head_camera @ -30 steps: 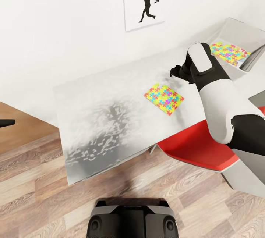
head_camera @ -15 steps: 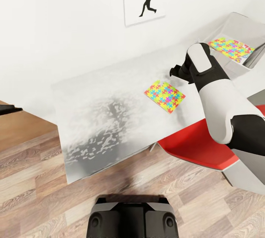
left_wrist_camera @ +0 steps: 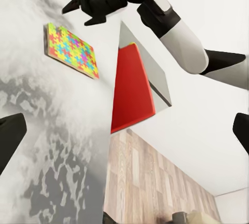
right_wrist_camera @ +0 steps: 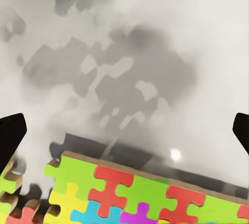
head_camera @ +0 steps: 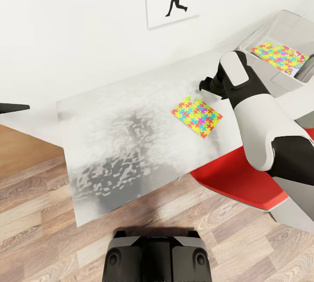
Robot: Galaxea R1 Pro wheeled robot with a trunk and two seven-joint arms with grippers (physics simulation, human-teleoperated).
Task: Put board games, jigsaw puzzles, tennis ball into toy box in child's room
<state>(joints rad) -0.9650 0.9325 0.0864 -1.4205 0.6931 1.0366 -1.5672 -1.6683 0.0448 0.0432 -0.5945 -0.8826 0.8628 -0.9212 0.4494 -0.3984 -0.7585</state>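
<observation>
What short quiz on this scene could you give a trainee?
1. True or false: one jigsaw puzzle lies flat on the table.
2. The other jigsaw puzzle lies: A) on the floor, B) in the toy box, C) on the red chair.
3. Fill in: the right gripper fingers hover empty and ____.

Key: 1 true; 2 B; 3 open.
</observation>
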